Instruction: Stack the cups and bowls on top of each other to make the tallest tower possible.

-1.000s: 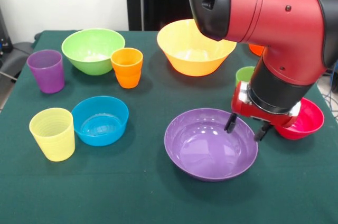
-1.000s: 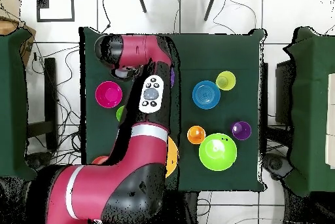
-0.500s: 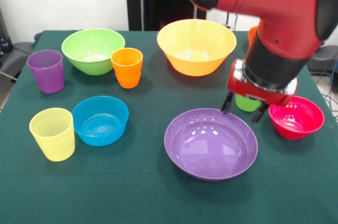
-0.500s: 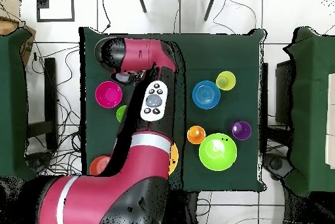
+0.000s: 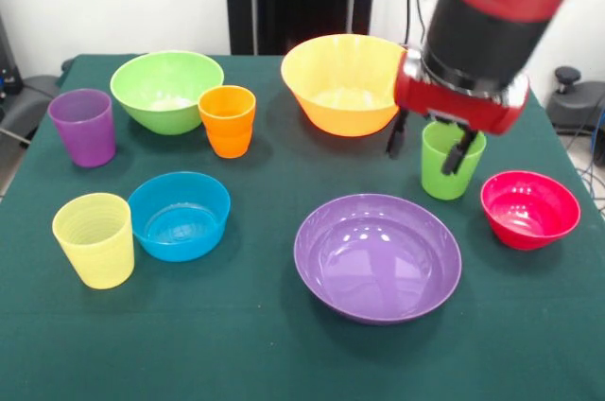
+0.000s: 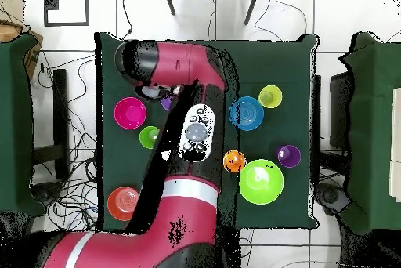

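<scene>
Green cup [image 5: 449,161]: upright on the table, between the orange-yellow bowl [image 5: 351,83] and pink-red bowl [image 5: 529,209]. My gripper [image 5: 427,148] hangs over the purple bowl, fingers spread, gripping nothing. Purple bowl [image 5: 377,256]: near table edge, nothing stacked.

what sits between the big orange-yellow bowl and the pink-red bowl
In the front view, the green plastic cup stands between the large orange-yellow bowl and the pink-red bowl, with the open gripper in front of it.

The arm [image 5: 492,4] has glossy red shells, a black wrist band and 2 thin black fingers [image 5: 395,141].
</scene>
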Motion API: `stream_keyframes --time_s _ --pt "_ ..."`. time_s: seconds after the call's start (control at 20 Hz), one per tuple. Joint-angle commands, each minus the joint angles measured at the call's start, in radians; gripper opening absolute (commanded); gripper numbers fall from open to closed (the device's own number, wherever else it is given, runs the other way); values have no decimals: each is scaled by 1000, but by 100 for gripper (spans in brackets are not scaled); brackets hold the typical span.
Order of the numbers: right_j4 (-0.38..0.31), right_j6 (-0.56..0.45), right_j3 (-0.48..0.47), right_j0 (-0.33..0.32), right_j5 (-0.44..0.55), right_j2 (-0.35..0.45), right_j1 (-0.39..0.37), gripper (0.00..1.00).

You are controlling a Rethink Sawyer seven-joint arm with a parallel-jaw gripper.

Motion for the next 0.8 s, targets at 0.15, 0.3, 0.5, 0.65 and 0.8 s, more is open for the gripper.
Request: stream_keyframes --time_s 0.15,0.3,0.5,0.65,0.8 --pt "-54 -270 316 -112 -52 150 -202 100" --pt "-86 -310 353 -152 -76 174 -219 100" --pt "-119 -308 373 -177 -109 200 -217 100" --pt "-160 -287 398 -182 -152 206 -215 100" --pt "-199 -228 420 -173 -199 196 -207 100"
